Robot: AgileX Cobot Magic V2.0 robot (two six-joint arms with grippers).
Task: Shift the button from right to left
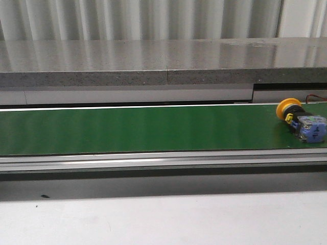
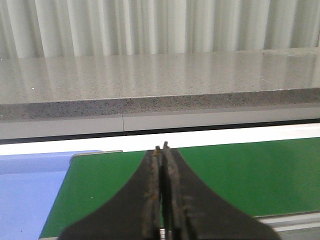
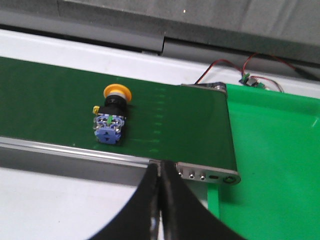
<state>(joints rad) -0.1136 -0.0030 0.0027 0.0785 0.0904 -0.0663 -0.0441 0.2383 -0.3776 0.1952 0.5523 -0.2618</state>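
Two grippers show only in their own wrist views; neither reaches into the front view. The left gripper (image 2: 162, 150) hangs over the left end of the green conveyor belt (image 1: 143, 127), its dark fingers pressed flat together with nothing between them, tips pointing toward the far edge of the belt. Beside that belt end lies a pale blue surface (image 2: 30, 190), and beyond the belt run a white strip and a speckled grey stone ledge (image 2: 150, 85) backed by a corrugated wall (image 2: 150, 25).

Along the middle of the belt the green band is bare, edged in front by a metal rail (image 1: 153, 161).

Toward the right end lies the button (image 1: 301, 121), tipped on its side on the belt: yellow-orange head toward the far edge, dark collar behind it, blue-grey block body toward the near rail. In the right wrist view the button (image 3: 112, 114) sits well apart from the belt's end roller and a little back from the near rail, with nothing standing between it and the fingers.

The right gripper (image 3: 160, 167) is clenched too, fingers meeting in a thin seam, empty, poised above the near rail close to the belt's right end, near the button but not touching it. Past that end is a bright green sheet (image 3: 270, 160), and red and black wires (image 3: 235, 67) with a small circuit board lie on the white strip behind it.
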